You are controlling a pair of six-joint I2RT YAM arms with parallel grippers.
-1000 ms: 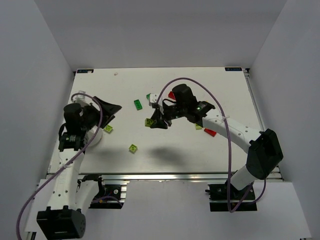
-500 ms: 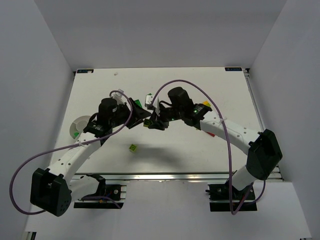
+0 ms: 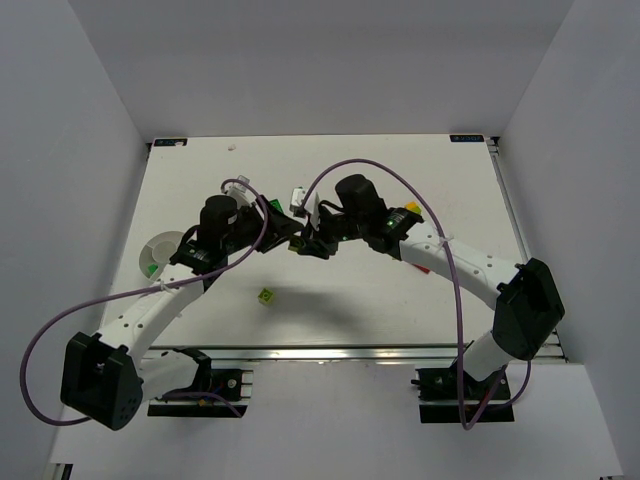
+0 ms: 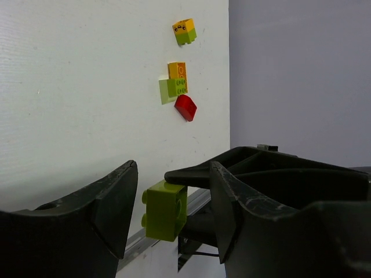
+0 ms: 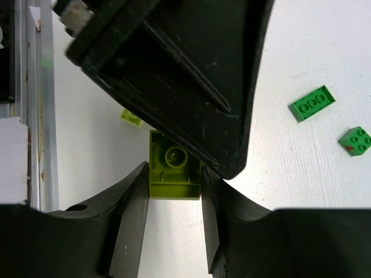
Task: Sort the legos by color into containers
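Observation:
My right gripper [image 5: 174, 184] is shut on a lime green lego [image 5: 175, 165], holding it above the table's middle [image 3: 297, 246]. The left gripper [image 4: 174, 194] has come up against it from the left. Its jaws stand on either side of the same lego [image 4: 165, 209], with a gap showing on both sides, so it is open. In the top view the two grippers meet, left [image 3: 280, 232] and right [image 3: 308, 246]. The white round dish [image 3: 148, 246] sits at the left edge of the table with a green piece in it.
Another lime lego [image 3: 266, 296] lies toward the front of the table. A dark green plate [image 5: 313, 103] and a dark green sloped lego [image 5: 356, 141] lie behind the grippers. A red lego [image 4: 185, 108], an orange-and-lime stack [image 4: 178, 78] and a yellow-and-lime one [image 4: 184, 32] lie to the right.
The left arm has swung from beside the dish to the middle, and its jaws have narrowed around the lime lego. The right gripper has barely moved, still holding it.

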